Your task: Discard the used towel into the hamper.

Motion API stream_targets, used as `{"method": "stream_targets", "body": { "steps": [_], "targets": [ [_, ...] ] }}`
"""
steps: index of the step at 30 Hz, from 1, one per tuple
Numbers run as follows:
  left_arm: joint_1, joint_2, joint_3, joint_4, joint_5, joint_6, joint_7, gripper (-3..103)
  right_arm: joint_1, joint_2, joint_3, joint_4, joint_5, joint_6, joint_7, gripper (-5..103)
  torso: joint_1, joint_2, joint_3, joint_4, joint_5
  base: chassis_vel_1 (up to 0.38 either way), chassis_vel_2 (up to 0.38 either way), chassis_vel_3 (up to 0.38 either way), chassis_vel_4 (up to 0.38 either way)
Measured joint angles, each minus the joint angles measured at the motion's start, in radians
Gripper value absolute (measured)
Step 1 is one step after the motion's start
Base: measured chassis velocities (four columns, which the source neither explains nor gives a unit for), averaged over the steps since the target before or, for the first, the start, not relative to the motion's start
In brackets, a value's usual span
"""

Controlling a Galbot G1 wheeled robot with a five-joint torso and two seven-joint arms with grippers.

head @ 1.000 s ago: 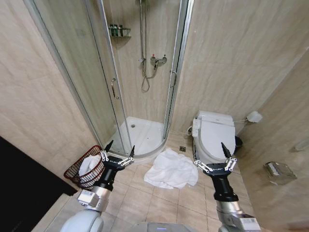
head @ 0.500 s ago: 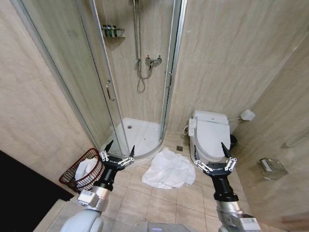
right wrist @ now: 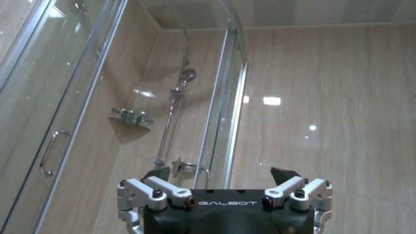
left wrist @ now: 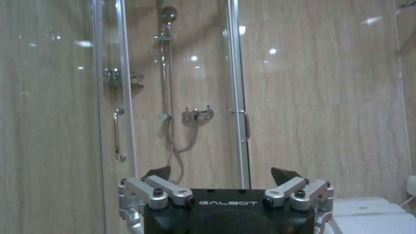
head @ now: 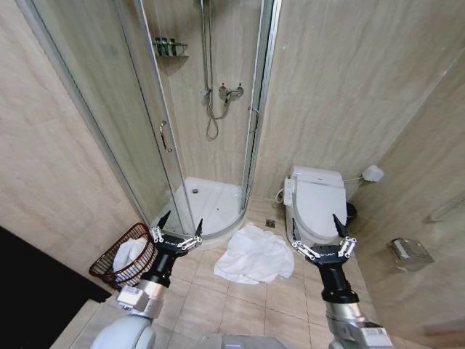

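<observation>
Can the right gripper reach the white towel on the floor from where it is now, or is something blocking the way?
Probably yes. The right gripper, fingers open, hangs above the floor beside the crumpled towel, and nothing lies between them; the toilet stands behind.

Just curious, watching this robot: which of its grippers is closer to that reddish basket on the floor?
The left gripper. It hangs open right beside the basket; the right gripper, also open, is far across, by the toilet.

Head downward, wrists toward shower [head: 211, 109].
</observation>
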State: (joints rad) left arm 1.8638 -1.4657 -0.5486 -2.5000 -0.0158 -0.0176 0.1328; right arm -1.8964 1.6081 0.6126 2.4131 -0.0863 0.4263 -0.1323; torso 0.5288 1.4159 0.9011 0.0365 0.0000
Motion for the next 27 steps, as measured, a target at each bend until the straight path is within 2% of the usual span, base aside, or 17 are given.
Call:
{"method": "stream_targets", "body": {
  "steps": [10,23,27],
  "targets": [
    [0.000,0.000,0.000,0.000,0.000,0.000,0.000,100,0.000,0.000,0.000,0.000,0.000,0.000,0.000,100,-0.001,-0.001,-0.001,0.0000,0.0000,-0.015,0.014,0.009,-0.014],
    [0.000,0.000,0.000,0.000,0.000,0.000,0.000,100,0.000,0.000,0.000,0.000,0.000,0.000,0.000,100,0.000,-0.002,-0.001,-0.0004,0.0001,-0.103,0.096,0.106,-0.100],
    [0.000,0.000,0.000,0.000,0.000,0.000,0.000,100,0.000,0.000,0.000,0.000,0.000,0.000,0.000,100,-0.004,-0.010,-0.005,0.0002,0.0000,0.033,-0.014,-0.016,0.021]
  ]
}}
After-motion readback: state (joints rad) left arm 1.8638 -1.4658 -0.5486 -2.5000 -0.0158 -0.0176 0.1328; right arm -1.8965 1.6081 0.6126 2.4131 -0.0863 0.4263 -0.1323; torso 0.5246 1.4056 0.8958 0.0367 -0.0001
